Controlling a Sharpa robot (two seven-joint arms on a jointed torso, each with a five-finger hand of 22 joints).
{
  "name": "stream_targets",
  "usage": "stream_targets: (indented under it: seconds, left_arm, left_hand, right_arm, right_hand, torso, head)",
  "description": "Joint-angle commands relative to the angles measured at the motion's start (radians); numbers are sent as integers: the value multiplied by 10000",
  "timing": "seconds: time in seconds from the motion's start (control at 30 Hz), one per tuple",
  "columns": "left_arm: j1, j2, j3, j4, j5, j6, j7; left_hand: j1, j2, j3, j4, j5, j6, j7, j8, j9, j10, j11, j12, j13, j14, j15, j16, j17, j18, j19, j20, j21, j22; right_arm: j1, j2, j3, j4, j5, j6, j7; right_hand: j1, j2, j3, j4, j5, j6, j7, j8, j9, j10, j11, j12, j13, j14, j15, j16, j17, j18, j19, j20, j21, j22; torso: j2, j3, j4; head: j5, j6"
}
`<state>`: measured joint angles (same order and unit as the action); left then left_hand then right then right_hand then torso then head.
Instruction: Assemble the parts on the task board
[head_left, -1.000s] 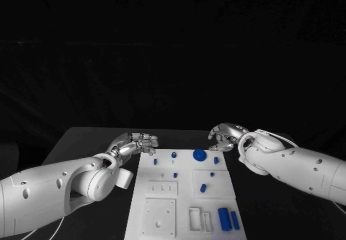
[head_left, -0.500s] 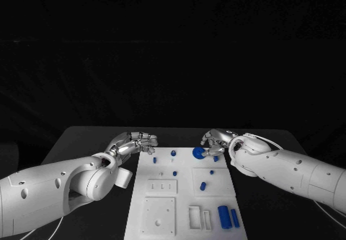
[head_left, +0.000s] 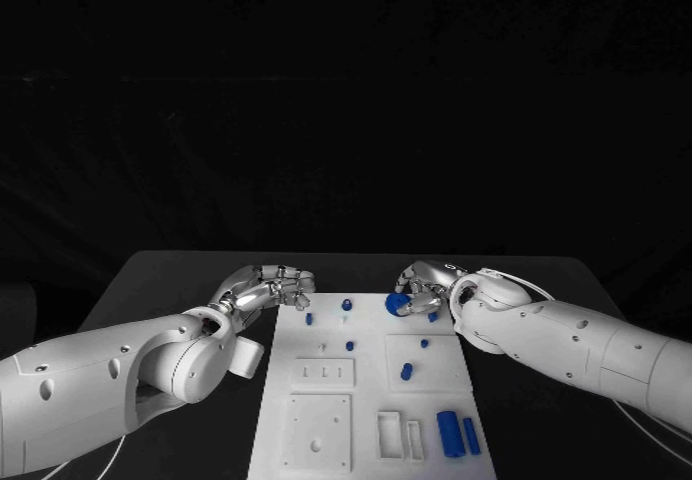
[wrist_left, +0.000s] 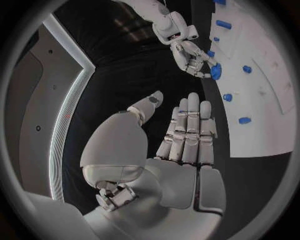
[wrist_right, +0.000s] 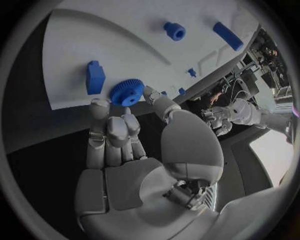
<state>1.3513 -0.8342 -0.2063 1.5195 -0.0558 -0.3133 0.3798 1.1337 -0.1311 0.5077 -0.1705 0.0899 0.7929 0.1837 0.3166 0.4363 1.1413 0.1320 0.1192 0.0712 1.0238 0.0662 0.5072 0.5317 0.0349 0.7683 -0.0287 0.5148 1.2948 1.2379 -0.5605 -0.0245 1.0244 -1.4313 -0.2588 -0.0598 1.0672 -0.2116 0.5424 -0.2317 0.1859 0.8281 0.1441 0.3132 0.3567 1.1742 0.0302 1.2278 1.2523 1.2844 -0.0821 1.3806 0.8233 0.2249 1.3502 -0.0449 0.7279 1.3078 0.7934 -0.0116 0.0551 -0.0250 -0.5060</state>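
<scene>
A blue gear is between the still-open fingertips of the right hand at the far right corner of the white task board. The left hand is being held just beside the board's far left corner, fingers loosely together, nothing gripped.

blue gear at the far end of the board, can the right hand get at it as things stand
Probably yes. The right hand is already at the blue gear, fingertips touching its edge, and nothing lies between them. A firm grip isn't evident yet.
</scene>
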Motion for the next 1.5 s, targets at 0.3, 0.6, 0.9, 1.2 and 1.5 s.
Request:
stream_targets:
  seconds: [0.3, 0.6, 0.9, 1.2, 1.5]
  left_arm:
    - [17, 18, 9, 42, -54, 189, 92]
    - [17, 27, 9, 27, -54, 199, 85]
    - [17, 36, 8, 20, -55, 198, 65]
    - [17, 47, 8, 20, -56, 207, 61]
    - [17, 41, 8, 30, -57, 197, 61]
  left_hand:
    - [-77, 22, 8, -70, -53, -6, 56, -35, -12, 15, 80, -69, -9, -34, 72, -51, 14, 153, -62, 26, -32, 5]
    - [-84, 21, 9, -70, -55, -8, 58, -37, -13, 13, 81, -74, -9, -35, 73, -56, 18, 152, -64, 27, -33, 5]
    - [-88, 23, 11, -72, -57, -13, 59, -40, -16, 10, 83, -80, -10, -35, 74, -62, 24, 152, -66, 28, -33, 6]
    - [-89, 26, 16, -75, -57, -15, 60, -42, -17, 8, 85, -85, -10, -35, 75, -66, 28, 152, -67, 28, -34, 6]
    - [-89, 26, 19, -79, -58, -16, 61, -43, -18, 7, 85, -90, -10, -35, 75, -71, 33, 153, -69, 28, -34, 7]
  right_arm:
    - [-45, -16, -16, -79, -206, 272, 92]
    - [-51, -47, -27, -86, -217, 355, 107]
    - [-74, 1, -54, -77, -292, 377, 101]
    - [-95, 39, -75, -96, -511, 417, -91]
    - [-96, 68, -84, -82, -912, 396, -341]
  right_hand:
    - [-12, 184, 90, -104, -23, 92, -4, 44, 53, 15, -6, 66, 19, -80, 11, 42, 65, 369, -27, -106, 113, 232]
    - [55, 302, 279, -146, 92, 131, -1, 55, 64, 9, -3, 77, 23, -75, 15, 9, 128, 369, -75, -93, 183, 224]
    - [210, 424, 673, -205, 90, 237, -10, 92, 83, 21, -10, 90, 28, -58, 9, -45, 198, 369, -124, -68, 257, 214]
    - [-92, 347, 666, -147, -47, 393, -4, 151, 112, 53, -4, 119, 40, -33, 14, -81, 274, 369, -139, -45, 350, 213]
    - [-452, 180, 321, -143, 189, 312, 21, 91, 99, 9, 18, 95, 11, -20, 34, -110, 353, 369, -158, -79, 417, 198]
  torso:
    - [3, -3, 2]
    - [-5, -6, -2]
    - [-4, 0, 11]
    - [-2, -2, 8]
    - [9, -5, 7]
  head:
    - [6, -119]
    - [5, -140]
    - [-7, -156]
    - [-17, -174]
    - [-12, -173]
